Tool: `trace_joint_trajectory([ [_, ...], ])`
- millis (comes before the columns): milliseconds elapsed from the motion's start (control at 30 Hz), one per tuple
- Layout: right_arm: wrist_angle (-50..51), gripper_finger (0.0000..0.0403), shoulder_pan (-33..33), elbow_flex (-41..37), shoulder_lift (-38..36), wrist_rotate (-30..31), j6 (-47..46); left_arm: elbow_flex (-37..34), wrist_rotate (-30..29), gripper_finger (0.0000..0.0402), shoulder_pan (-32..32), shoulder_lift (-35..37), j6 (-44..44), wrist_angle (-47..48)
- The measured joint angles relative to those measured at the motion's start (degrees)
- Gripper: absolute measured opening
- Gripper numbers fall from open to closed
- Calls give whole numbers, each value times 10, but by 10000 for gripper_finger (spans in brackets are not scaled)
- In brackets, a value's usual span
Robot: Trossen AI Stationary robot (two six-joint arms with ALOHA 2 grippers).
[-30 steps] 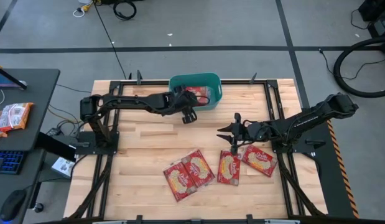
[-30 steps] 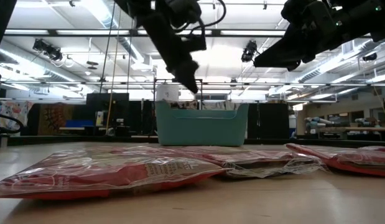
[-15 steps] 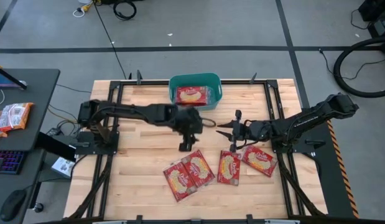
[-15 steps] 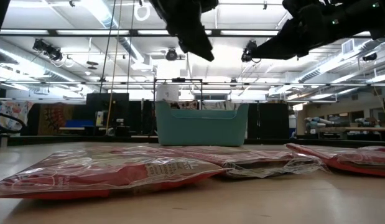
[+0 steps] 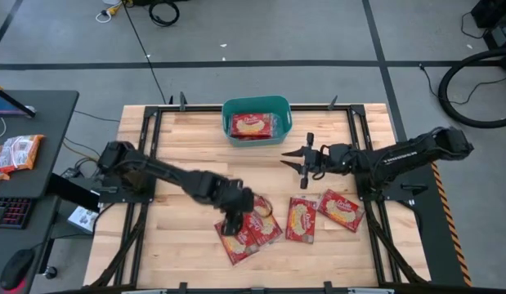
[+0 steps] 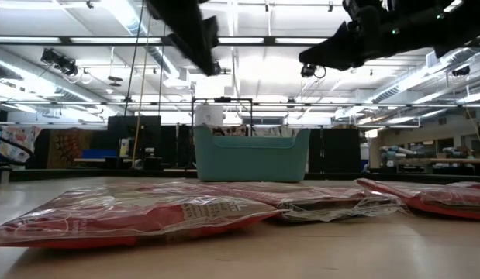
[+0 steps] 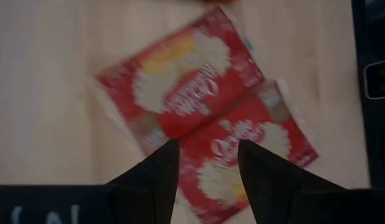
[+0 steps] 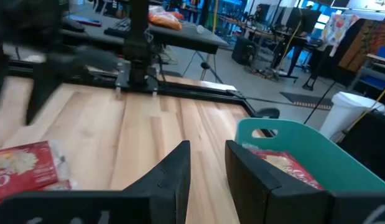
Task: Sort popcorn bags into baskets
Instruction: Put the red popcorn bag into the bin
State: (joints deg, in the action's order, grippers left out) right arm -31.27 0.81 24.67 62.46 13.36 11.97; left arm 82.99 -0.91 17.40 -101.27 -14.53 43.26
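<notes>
High view shows our left gripper (image 5: 234,219), fingers apart, over two overlapping popcorn bags (image 5: 248,228), the teal basket (image 5: 257,106) holding stacked bags; next we likely descend and grip, right gripper (image 5: 300,164) spread, waiting.

red popcorn bags (image 5: 300,219), teal basket (image 5: 257,107)

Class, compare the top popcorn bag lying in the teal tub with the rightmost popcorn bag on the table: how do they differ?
The top red popcorn bag in the teal plastic tub lies squarely inside the tub; the rightmost red popcorn bag lies askew on the bare wooden table. Both are flat and face up.
</notes>
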Motion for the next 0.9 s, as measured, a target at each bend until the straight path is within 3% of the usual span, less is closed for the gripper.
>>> trace_joint_trajectory([
  [300,-26,105,-59,0,0,-44,17,-101,-3,167,76,0,-87,-126],
  [567,-54,105,-78,0,0,-86,17,-208,-13,166,95,0,-160,-267],
  [900,-60,105,-78,0,1,-90,15,-258,-69,166,104,0,-45,-266],
])
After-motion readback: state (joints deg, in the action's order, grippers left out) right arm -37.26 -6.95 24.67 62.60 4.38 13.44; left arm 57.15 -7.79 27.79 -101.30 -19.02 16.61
